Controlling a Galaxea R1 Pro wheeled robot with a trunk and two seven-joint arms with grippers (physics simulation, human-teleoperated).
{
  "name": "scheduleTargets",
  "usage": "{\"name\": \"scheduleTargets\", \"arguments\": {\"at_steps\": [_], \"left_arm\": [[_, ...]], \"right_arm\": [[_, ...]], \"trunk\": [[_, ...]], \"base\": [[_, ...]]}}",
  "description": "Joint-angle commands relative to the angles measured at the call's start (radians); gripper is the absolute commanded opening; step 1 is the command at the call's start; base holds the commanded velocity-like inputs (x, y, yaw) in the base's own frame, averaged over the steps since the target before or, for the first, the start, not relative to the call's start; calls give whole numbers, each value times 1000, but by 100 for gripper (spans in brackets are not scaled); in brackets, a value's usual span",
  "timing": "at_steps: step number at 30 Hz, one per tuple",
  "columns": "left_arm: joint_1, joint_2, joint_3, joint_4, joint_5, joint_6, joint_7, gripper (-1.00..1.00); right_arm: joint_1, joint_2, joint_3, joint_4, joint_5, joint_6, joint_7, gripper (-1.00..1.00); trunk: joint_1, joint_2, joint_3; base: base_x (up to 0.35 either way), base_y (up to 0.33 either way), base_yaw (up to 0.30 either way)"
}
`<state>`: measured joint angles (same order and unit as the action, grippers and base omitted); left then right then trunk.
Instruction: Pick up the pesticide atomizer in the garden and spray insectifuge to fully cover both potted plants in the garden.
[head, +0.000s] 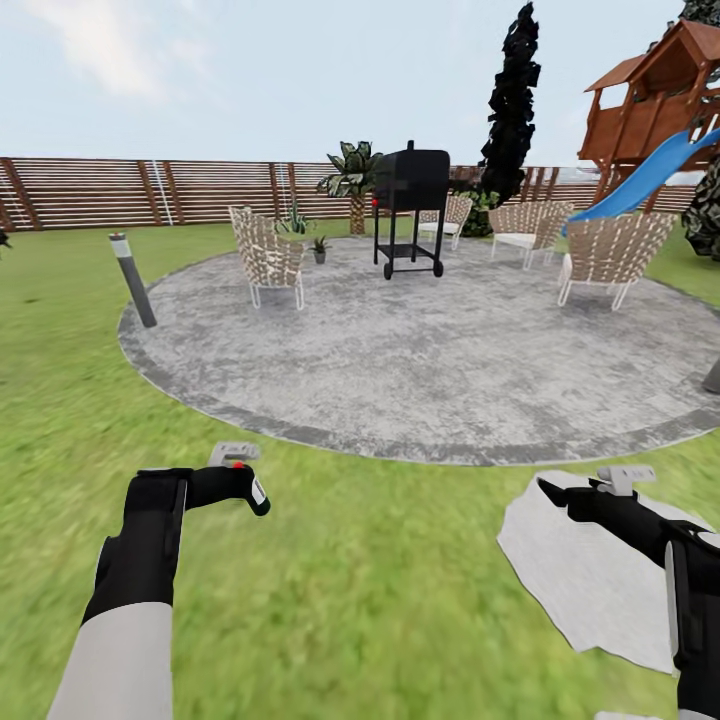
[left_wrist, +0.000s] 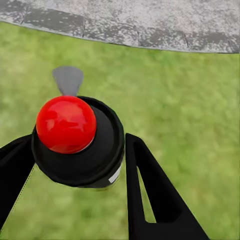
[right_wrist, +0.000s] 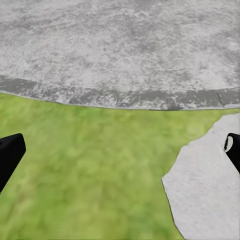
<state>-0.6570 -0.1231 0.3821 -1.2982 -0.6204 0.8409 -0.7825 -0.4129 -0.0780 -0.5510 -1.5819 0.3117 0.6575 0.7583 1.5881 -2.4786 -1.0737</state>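
Red button top and dark body identify the pesticide atomizer (left_wrist: 75, 140); I have it pinched between the jaws of my left gripper (head: 240, 487), held over the lawn (head: 350, 580) at about 7 o'clock in the head view. My right gripper (head: 575, 492), at 4 o'clock, hangs with jaws spread above a pale stepping stone (head: 590, 590). One small potted plant (head: 319, 249) stands on the round grey paving (head: 430, 350) at 11 o'clock, between a wicker chair (head: 268, 258) and a black grill (head: 410, 210). A brown slat fence (head: 150, 190) runs behind.
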Motion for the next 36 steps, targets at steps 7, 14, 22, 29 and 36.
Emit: {"name": "scheduleTargets", "arguments": {"at_steps": [7,14,22,29,36], "left_arm": [[-1,-6,3,-1,-9,2,-11,-100],[-1,-7,3,-1,-9,1,-11,-100],[-1,-7,3,-1,-9,1,-11,-100],[-1,-7,3,-1,-9,1,-10,-100],[-1,-7,3,-1,-9,1,-11,-100]], "right_arm": [[-1,1,-1,-1,10,2,10,100],[-1,0,-1,-1,10,2,10,100],[-1,0,-1,-1,10,2,10,100],[-1,0,-1,-1,10,2,10,100],[-1,0,-2,-1,10,2,10,100]], "trunk": [[0,0,-1],[0,0,-1],[0,0,-1],[0,0,-1],[0,0,-1]], "base": [[332,0,0],[332,0,0],[332,0,0],[332,-34,0],[332,-74,0]]}}
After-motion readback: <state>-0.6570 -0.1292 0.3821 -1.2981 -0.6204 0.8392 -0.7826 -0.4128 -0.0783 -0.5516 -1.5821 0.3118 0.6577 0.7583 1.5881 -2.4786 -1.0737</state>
